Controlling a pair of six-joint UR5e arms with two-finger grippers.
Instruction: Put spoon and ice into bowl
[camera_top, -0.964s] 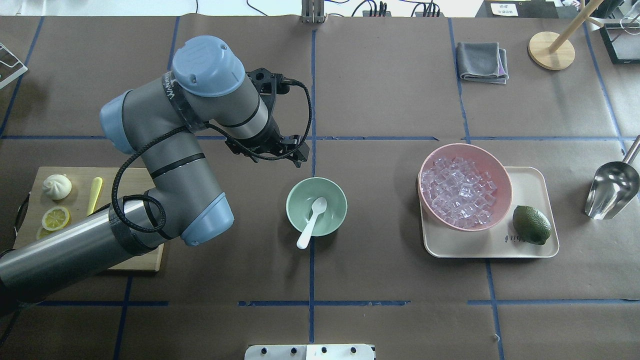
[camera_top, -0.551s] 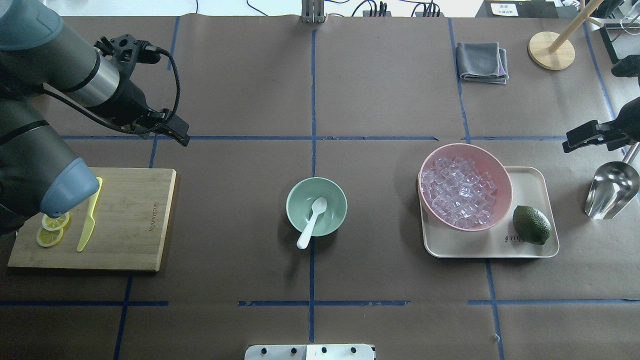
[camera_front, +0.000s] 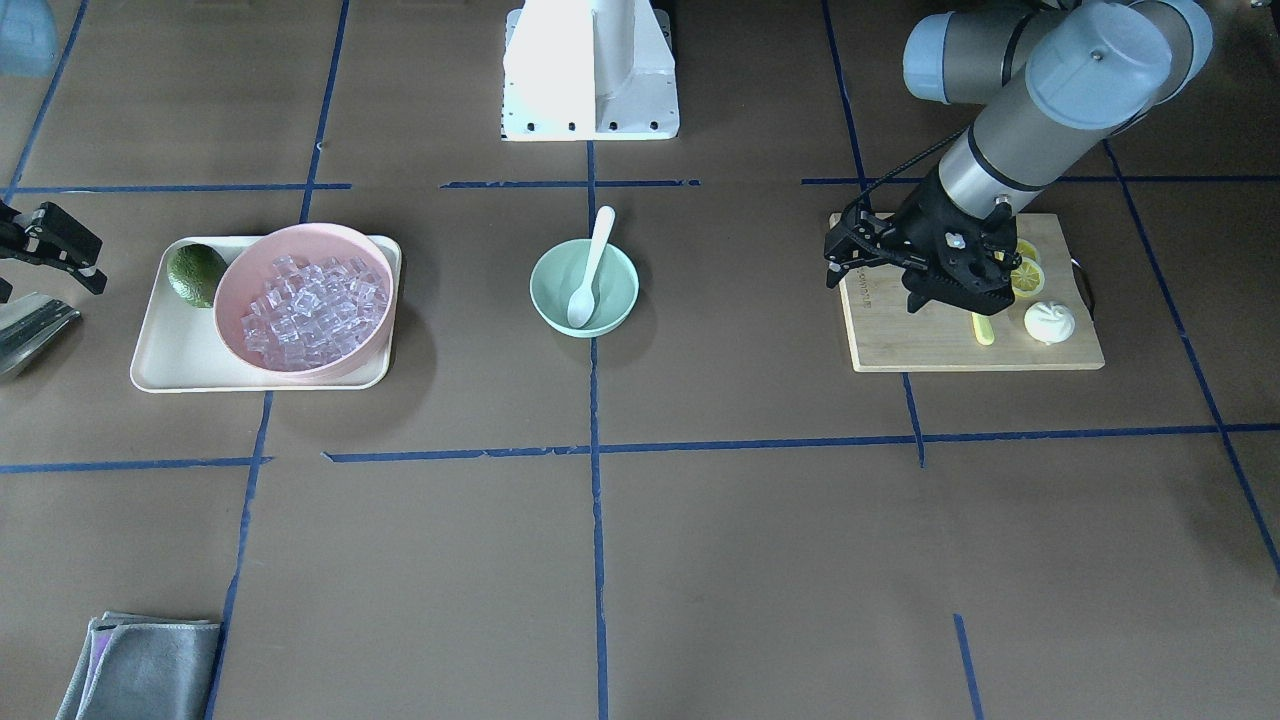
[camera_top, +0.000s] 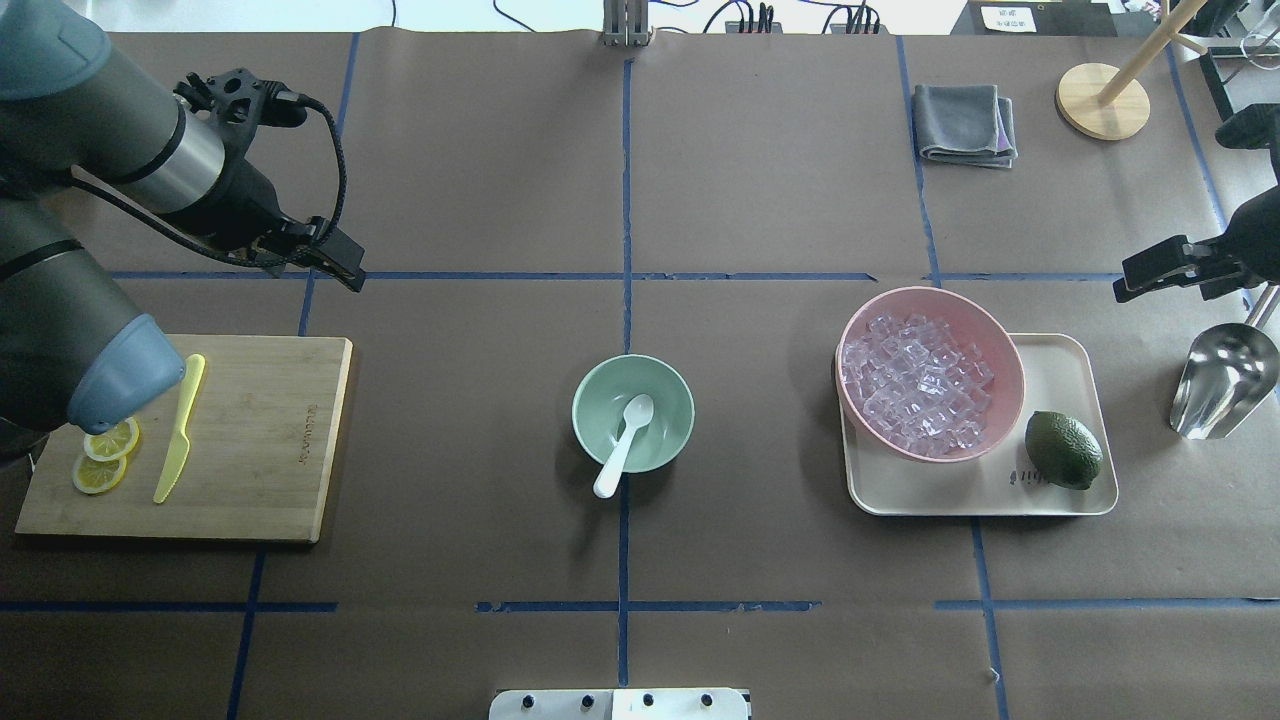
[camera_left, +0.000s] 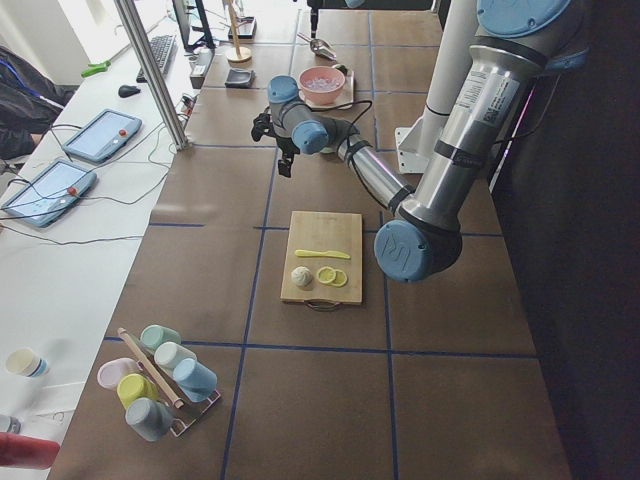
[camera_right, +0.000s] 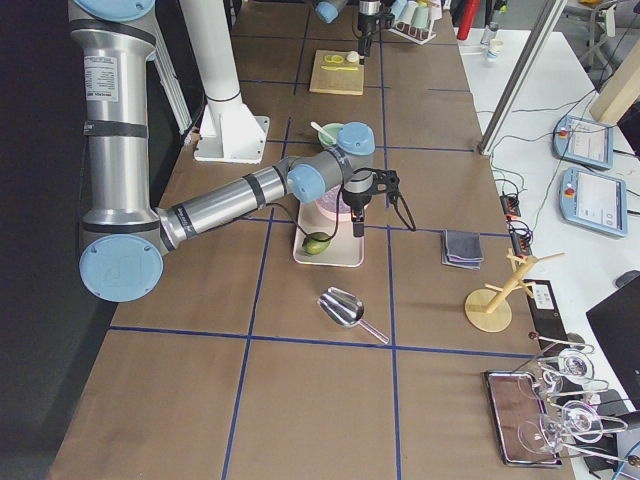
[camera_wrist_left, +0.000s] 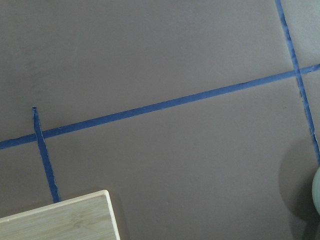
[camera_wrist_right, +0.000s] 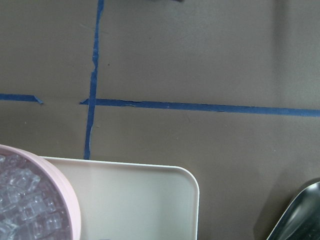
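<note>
- We see the bowl (camera_top: 662, 398) in plain mint green and the spoon (camera_top: 621, 450) in white.
- The ice (camera_top: 915, 385) looks clear and colourless to us; the larger bowl (camera_top: 965, 305) is pink, the tray (camera_top: 1065, 375) cream, the lime (camera_top: 1063, 450) dark green.
- The table (camera_top: 780, 180) is brown, and we count a grid of blue tape lines (camera_top: 626, 200) across it.
- The cutting board (camera_top: 270, 440) is pale wood, the knife (camera_top: 173, 455) yellow-green, the lemon slices (camera_top: 100, 475) yellow.
</note>
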